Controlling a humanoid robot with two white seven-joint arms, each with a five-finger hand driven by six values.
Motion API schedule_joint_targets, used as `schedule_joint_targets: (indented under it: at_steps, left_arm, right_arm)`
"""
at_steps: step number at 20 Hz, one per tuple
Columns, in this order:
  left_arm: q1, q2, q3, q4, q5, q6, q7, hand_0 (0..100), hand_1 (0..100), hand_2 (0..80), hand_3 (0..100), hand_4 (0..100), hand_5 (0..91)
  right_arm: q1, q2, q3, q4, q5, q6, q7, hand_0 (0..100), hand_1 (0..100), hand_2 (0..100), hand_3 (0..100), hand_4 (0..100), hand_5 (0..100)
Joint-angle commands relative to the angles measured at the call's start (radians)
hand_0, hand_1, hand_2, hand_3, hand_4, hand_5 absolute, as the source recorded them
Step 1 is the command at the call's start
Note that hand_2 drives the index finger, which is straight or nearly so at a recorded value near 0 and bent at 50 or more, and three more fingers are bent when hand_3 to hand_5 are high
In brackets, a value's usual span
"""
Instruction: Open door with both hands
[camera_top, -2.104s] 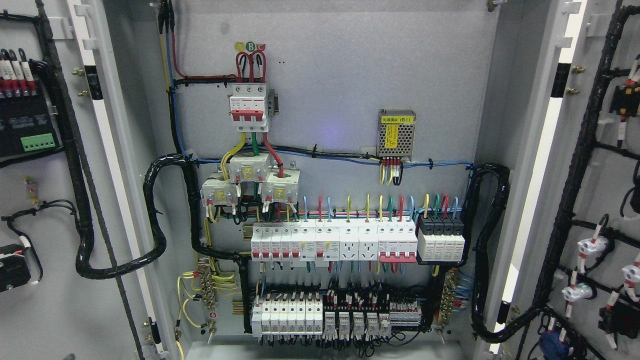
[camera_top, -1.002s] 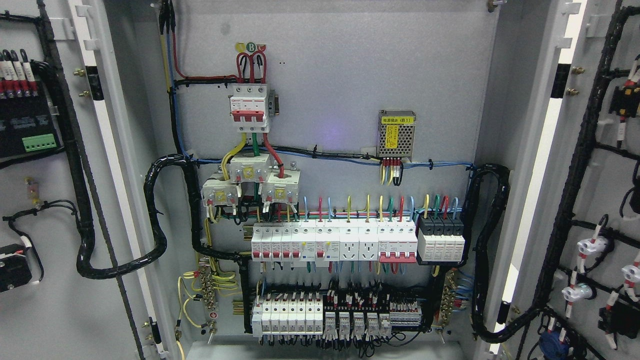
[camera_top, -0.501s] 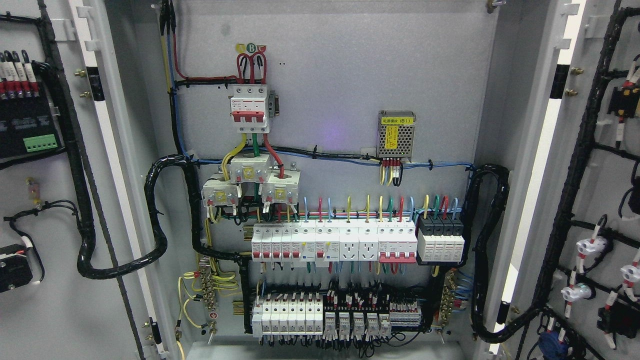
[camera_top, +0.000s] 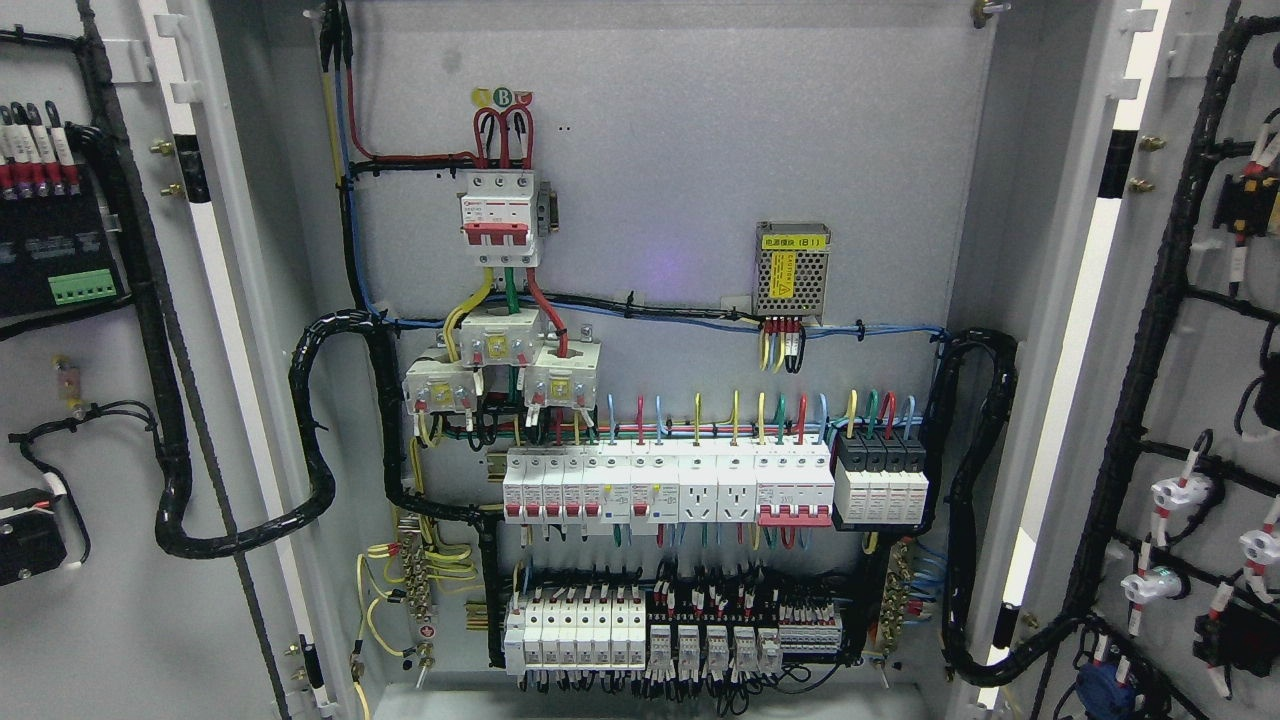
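The grey electrical cabinet stands with both doors swung wide. The left door (camera_top: 90, 600) shows its inner face at the picture's left, with black modules and a corrugated cable loom on it. The right door (camera_top: 1220, 380) shows its inner face at the right, with black looms and white lamp backs. Between them the back panel (camera_top: 680, 150) carries a red-toggled main breaker (camera_top: 497, 218), rows of white breakers (camera_top: 665, 485) and a small power supply (camera_top: 793, 268). Neither of my hands nor arms appears in the head view.
Thick black conduit loops (camera_top: 320, 440) run from the left door into the cabinet, and another loop (camera_top: 975, 500) runs to the right door. Terminal blocks and relays (camera_top: 680, 630) fill the bottom row. The cabinet floor edge (camera_top: 640, 700) lies at the bottom.
The view has shifted a few pixels; the scene sits slightly lower and to the right than two seconds ago. Doors and wiring have not moved.
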Motion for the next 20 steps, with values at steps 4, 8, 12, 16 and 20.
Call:
schedule_joint_targets:
  at_steps: [4,8,12,16,20]
  left_arm:
    - [-0.28,-0.008,-0.132,0.774,-0.017,0.002,-0.001,12,39,0.0,0,0,0.0]
    - [-0.454,-0.063,-0.121,1.02,-0.014,0.002,-0.005,12,39,0.0,0,0,0.0]
    - [-0.584,-0.114,-0.12,1.237,-0.022,-0.001,-0.015,12,39,0.0,0,0,0.0]
    - [-0.724,-0.143,-0.118,1.4,-0.017,0.002,-0.015,12,39,0.0,0,0,0.0]
    - [-0.827,-0.167,-0.091,1.463,-0.016,0.008,-0.01,12,39,0.0,0,0,0.0]
  right_arm:
    - [-0.21,0.322,-0.098,0.674,0.022,0.178,-0.009,12,39,0,0,0,0]
    - [-0.289,0.345,-0.154,0.702,0.021,0.333,-0.014,12,39,0,0,0,0]
    - [-0.4,0.367,-0.194,0.771,0.022,0.51,-0.044,12,39,0,0,0,0]
    - [-0.463,0.387,-0.245,0.794,0.021,0.633,-0.15,12,39,0,0,0,0]
    - [-0.483,0.394,-0.276,0.788,0.019,0.719,-0.173,12,39,0,0,0,0]
